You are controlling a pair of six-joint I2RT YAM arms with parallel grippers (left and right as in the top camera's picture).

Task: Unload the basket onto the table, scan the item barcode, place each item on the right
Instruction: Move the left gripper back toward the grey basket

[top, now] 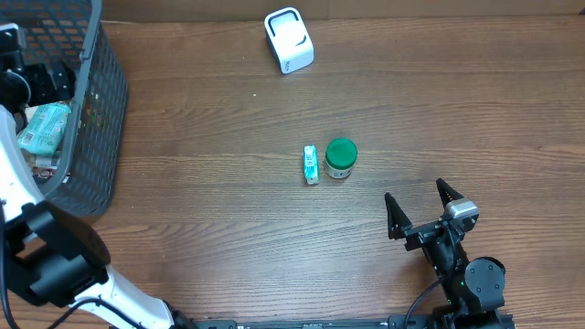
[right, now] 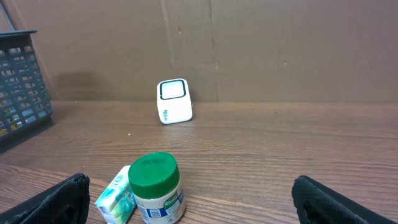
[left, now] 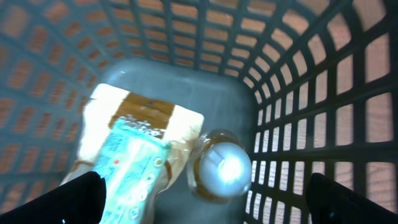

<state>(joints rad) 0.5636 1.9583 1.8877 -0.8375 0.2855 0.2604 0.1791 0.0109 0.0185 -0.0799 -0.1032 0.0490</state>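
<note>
The white barcode scanner (top: pixel 289 40) stands at the table's far edge, also in the right wrist view as the scanner (right: pixel 173 101). A green-lidded jar (top: pixel 341 158) and a small teal box (top: pixel 312 164) sit side by side mid-table. My right gripper (top: pixel 415 190) is open near the front right, with jar (right: pixel 155 188) and box (right: pixel 115 200) ahead of it, untouched. My left gripper (left: pixel 202 199) hangs open inside the dark mesh basket (top: pixel 91 137), above a teal packet (left: pixel 130 171), a tan bag (left: pixel 146 115) and a silver-lidded jar (left: pixel 222 168). It holds nothing.
The basket's mesh walls (left: pixel 323 93) close in around the left gripper on all sides. A brown cardboard wall (right: pixel 249 43) backs the wooden table (top: pixel 210 110) behind the scanner.
</note>
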